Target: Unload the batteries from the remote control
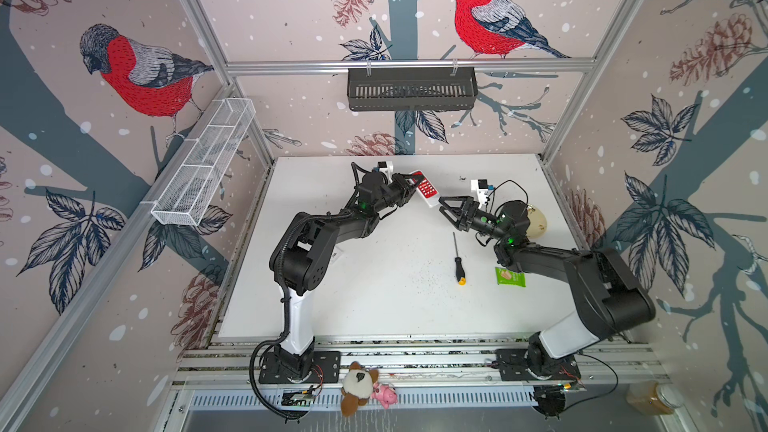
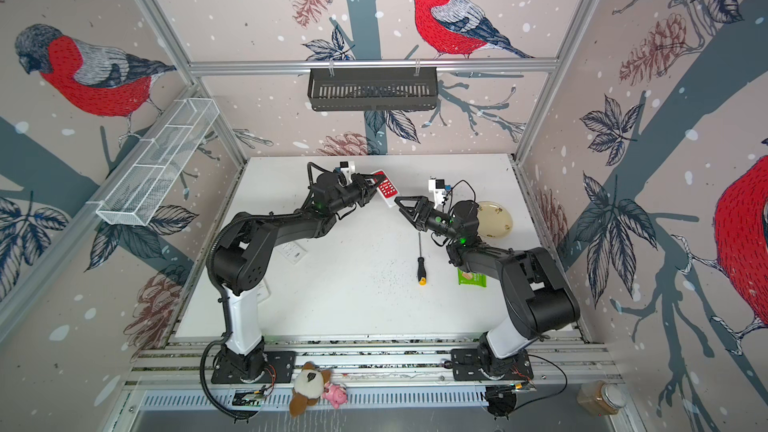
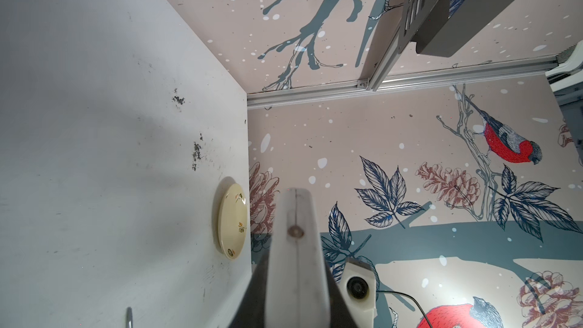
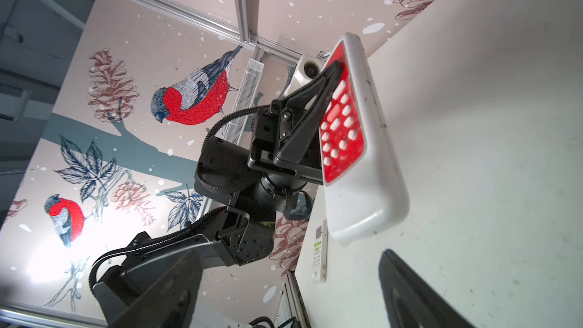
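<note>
White plastic with a red keypad: the remote (image 1: 428,192) is up off the table (image 1: 374,305), toward the far side, pinched across its thickness by the left claw (image 1: 415,185). In the right wrist view one finger (image 4: 328,80) presses on the keypad face near the top end, with the jaws closed narrow onto the body. The remote is tilted on edge, its free lower end pointing at the right claw (image 1: 441,206). Judgement: it is held this way to present that end and the back to the other arm while the body is steadied.

Right claw: jaws spread wide, nothing between them, just beside the remote's free end but apart from it. This reads as the approach for a second grip.

Batteries: none visible in any view. Presumably they are inside the remote. Its back is turned from every camera, so I cannot tell whether the cover is on or off.

The screwdriver (image 1: 458,261) lies flat mid-table, untouched, near the right arm, likely set out for a cover screw. The plate (image 2: 494,220) behind that arm holds no batteries and is a probable drop spot. The green packet (image 1: 510,277) lies partly under the arm, with no evident role.

Risk: the grip is thin and near one end, so a push on the free end could swivel the remote in the jaws.
</note>
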Motion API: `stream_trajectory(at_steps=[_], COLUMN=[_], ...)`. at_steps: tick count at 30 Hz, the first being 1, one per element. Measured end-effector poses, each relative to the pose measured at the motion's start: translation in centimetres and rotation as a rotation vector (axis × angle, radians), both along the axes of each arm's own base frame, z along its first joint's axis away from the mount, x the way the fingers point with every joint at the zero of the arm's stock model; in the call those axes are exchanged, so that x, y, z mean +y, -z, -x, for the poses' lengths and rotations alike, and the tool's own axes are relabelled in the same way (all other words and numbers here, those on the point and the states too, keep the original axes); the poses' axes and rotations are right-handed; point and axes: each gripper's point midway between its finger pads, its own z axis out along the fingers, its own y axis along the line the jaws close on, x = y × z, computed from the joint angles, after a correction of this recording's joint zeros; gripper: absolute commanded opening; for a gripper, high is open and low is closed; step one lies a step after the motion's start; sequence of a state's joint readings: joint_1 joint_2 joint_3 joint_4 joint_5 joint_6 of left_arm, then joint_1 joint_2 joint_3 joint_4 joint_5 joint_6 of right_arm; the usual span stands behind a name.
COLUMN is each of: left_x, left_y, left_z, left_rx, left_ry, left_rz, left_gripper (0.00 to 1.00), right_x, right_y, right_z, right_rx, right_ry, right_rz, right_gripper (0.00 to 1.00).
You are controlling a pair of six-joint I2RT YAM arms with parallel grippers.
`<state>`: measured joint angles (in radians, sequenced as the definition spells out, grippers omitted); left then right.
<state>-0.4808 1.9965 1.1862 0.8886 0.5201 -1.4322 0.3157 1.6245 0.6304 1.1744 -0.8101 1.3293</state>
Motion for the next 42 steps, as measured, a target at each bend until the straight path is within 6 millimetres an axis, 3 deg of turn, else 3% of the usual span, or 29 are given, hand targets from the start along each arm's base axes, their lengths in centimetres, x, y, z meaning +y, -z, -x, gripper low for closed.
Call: stream_trajectory(at_steps=[6,13,15,17,22,23,25,28,32,34,37,39,42], left_x=[0.1,0.3,0.2,0.2,0.1,0.1,0.4,1.5,3.2,3.0,1.9,1.0,-0.2], left_y=[-0.5,-1.4,-1.7,-1.9,-1.8,-1.6,-1.7,-2.7,-3.6,-4.4,-5.4,-4.5,-1.8], left_z=[0.4,0.5,0.6,0.6,0.8,0.8,0.9,0.9,1.1,1.5,2.4,3.3,4.8], left_rx=[0.000,-0.023,-0.026,-0.035,-0.040,-0.040,-0.025,-0.030,-0.003,0.001,-0.012,0.015,0.098], left_ry=[-0.003,-0.006,-0.003,-0.001,0.003,0.003,0.000,-0.017,-0.053,-0.042,-0.001,0.040,0.103], left_rz=[0.044,0.074,0.083,0.089,0.069,0.049,0.016,-0.051,-0.183,-0.248,-0.316,-0.340,-0.357], left_gripper=[0.06,0.07,0.13,0.26,0.91,0.98,0.98,0.98,0.98,0.98,0.97,0.96,0.96], right_x=[1.1,1.5,1.6,1.6,1.3,1.1,0.8,0.4,1.1,0.8,-1.2,-2.0,-2.2], right_y=[-0.6,-0.5,-0.5,-0.5,-1.4,-1.8,-2.9,-5.0,-7.9,-7.1,-3.3,-1.7,-1.4], right_z=[-2.1,-3.0,-3.0,-3.0,-2.6,-2.5,-2.4,-3.3,-4.2,-4.1,-3.3,-2.2,-0.9], right_rx=[0.002,0.024,0.029,0.028,0.007,-0.010,-0.058,-0.151,-0.384,-0.470,-0.552,-0.634,-0.765], right_ry=[-0.021,-0.028,-0.033,-0.033,-0.023,-0.015,0.005,0.106,0.281,0.337,0.383,0.375,0.387], right_rz=[-0.066,-0.087,-0.087,-0.087,-0.053,-0.034,0.018,0.180,0.532,0.730,1.062,1.209,1.323], right_gripper=[0.69,0.38,0.31,0.21,0.13,0.10,0.06,0.04,0.04,0.04,0.03,0.03,0.03])
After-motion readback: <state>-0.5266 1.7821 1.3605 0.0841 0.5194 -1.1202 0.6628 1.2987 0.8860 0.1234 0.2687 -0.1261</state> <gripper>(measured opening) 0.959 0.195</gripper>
